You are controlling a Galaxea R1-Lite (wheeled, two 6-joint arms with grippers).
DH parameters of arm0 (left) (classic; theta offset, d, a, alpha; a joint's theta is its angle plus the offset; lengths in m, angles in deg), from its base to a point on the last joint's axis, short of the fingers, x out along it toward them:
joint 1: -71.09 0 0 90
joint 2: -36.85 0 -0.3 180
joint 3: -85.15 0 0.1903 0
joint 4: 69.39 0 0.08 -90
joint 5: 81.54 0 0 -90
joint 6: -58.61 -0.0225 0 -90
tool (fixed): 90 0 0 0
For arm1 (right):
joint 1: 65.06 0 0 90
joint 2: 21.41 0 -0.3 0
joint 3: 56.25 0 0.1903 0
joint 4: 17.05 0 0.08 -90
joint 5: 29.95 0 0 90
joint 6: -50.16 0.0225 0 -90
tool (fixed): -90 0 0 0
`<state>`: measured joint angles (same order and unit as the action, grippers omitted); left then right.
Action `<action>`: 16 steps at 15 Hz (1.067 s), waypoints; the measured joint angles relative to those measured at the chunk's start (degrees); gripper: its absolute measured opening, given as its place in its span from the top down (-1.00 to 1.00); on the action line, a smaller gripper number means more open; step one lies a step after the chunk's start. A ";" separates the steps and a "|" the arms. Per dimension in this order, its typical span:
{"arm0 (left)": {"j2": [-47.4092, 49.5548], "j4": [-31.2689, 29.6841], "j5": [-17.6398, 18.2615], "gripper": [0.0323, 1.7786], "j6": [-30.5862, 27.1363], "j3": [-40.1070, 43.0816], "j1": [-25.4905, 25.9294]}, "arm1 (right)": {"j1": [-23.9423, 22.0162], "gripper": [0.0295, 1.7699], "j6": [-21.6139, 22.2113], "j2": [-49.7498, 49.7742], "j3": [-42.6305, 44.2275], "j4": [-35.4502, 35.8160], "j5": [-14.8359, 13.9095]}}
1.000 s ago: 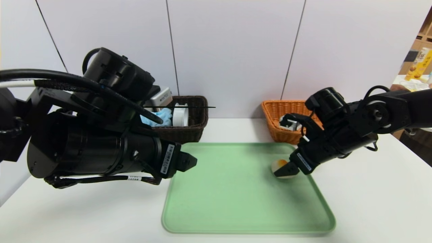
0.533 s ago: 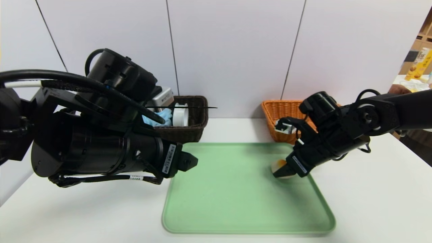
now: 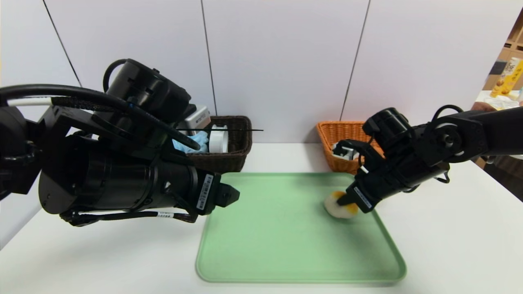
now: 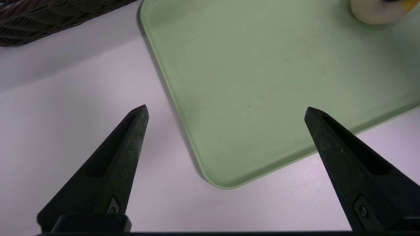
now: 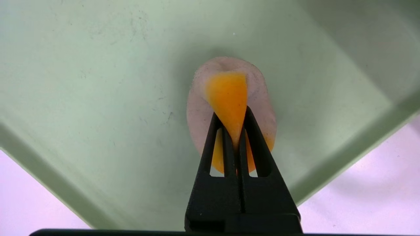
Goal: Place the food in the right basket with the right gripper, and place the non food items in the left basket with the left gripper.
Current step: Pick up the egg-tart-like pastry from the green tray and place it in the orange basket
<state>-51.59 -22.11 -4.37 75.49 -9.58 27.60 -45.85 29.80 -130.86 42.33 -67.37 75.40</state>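
One tray [image 3: 282,245], mostly open: right gripper [image 5: 231,111] at two o'clock, fingers pinching one orange-and-white food [image 3: 337,208]; left gripper [image 4: 227,107], ten o'clock edge, fingers spread.

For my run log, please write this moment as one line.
right claw: shut on white-orange food | place: green tray | left claw: open, over tray's edge

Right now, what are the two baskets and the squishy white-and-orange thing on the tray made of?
The dark brown basket looks woven from wicker or plastic strips: ridged, slightly shiny. The orange-brown basket shows the same weave. The rounded white-and-orange thing seems soft, maybe rubbery foam, with a matt skin: it pinches thin in the right hand.
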 joint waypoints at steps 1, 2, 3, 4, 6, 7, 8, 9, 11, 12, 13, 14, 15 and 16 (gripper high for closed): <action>0.02 0.02 0.02 -0.90 -0.02 0.00 0.00 | 0.00 0.96 0.02 0.11 -0.02 -0.05 0.02; 0.02 0.02 0.02 -0.90 -0.02 0.00 0.00 | -0.04 0.96 0.07 0.30 -0.02 -0.06 0.02; 0.10 0.02 0.00 -0.90 -0.05 0.00 0.00 | -0.06 0.96 0.21 0.71 -0.05 -0.06 0.09; 0.16 0.02 -0.04 -0.90 -0.02 0.00 0.04 | -0.09 0.96 0.35 1.38 -0.05 0.04 0.16; 0.24 0.02 -0.09 -0.90 -0.02 0.00 0.09 | -0.39 0.96 0.84 3.44 0.88 0.17 0.41; 0.27 0.00 -0.06 -0.90 0.06 0.00 0.09 | -0.56 0.96 1.15 4.79 1.60 0.13 0.50; 0.27 0.00 -0.06 -0.90 0.11 0.00 0.09 | -0.74 0.96 1.65 6.34 2.45 0.15 0.55; 0.24 -0.05 -0.06 -0.90 0.11 0.00 0.09 | -0.94 0.96 2.23 8.16 3.34 0.24 0.59; 0.27 -0.05 -0.09 -0.90 0.17 -0.05 0.09 | -2.12 0.96 3.90 12.07 4.99 0.69 0.72; 0.27 -0.07 -0.11 -0.90 0.12 -0.10 0.09 | -3.23 0.96 4.99 13.47 6.25 1.63 0.79; 0.27 -0.07 -0.09 -0.90 0.15 -0.10 0.09 | -4.41 0.96 6.58 14.52 7.89 3.08 0.80; 0.27 -0.05 -0.06 -0.90 0.00 -0.11 0.09 | -5.52 0.96 8.23 14.99 9.65 4.46 0.88; 0.24 -0.05 -0.06 -0.90 0.00 -0.22 0.11 | -6.62 0.96 9.69 14.99 11.39 5.16 0.90; 0.18 -0.07 -0.09 -0.90 0.06 -0.38 0.11 | -7.84 0.96 10.41 14.38 13.42 5.29 0.83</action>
<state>-51.41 -22.18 -4.46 75.55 -9.96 27.71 -53.69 40.21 -116.47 55.75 -62.08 76.23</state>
